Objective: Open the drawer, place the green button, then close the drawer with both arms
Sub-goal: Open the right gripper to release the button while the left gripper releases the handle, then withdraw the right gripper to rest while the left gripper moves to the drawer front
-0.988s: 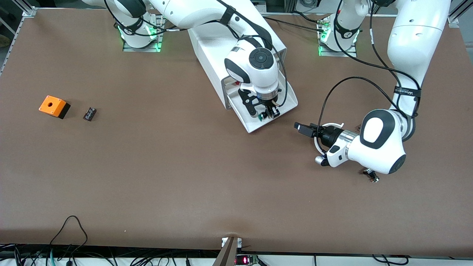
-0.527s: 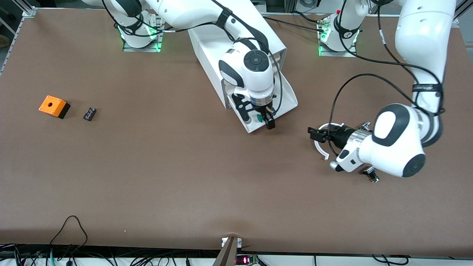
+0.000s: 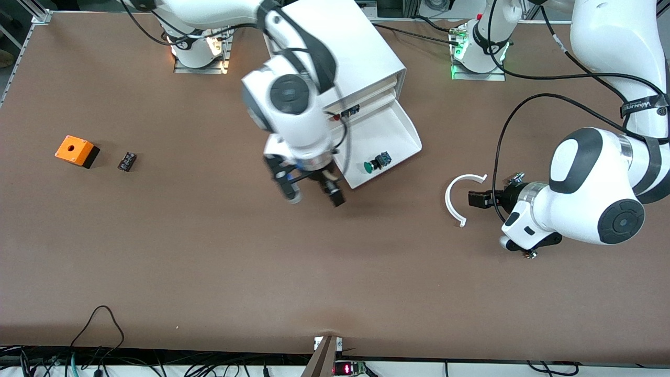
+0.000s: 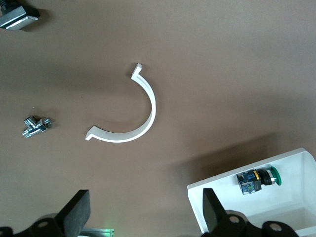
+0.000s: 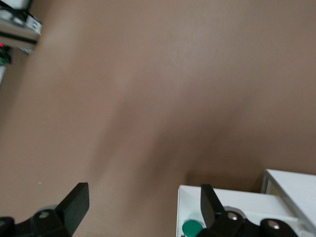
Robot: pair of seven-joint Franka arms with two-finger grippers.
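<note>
The drawer [image 3: 405, 137], the bottom tray of the white cabinet [image 3: 340, 52], stands pulled open. The green-capped button [image 3: 377, 163] lies on its side in it near the front wall. My right gripper [image 3: 313, 195] is open and empty, over bare table beside the drawer's front corner. In the right wrist view [image 5: 142, 205] the button's cap [image 5: 192, 228] and the drawer's rim [image 5: 237, 196] show by one finger. My left gripper [image 3: 475, 199] is open and empty, high over the table toward the left arm's end. The left wrist view [image 4: 143, 222] shows the button [image 4: 259, 178] in the drawer [image 4: 202, 195].
A white curved strip [image 3: 453, 201] lies on the table by my left gripper, also seen in the left wrist view [image 4: 136, 118]. Small metal parts [image 4: 35, 126] lie near it. An orange box [image 3: 77, 151] and a small black part [image 3: 126, 161] lie toward the right arm's end.
My right gripper let go of the button in the drawer, then rose and moved off over the table beside the drawer. My left gripper drew back toward its own end of the table.
</note>
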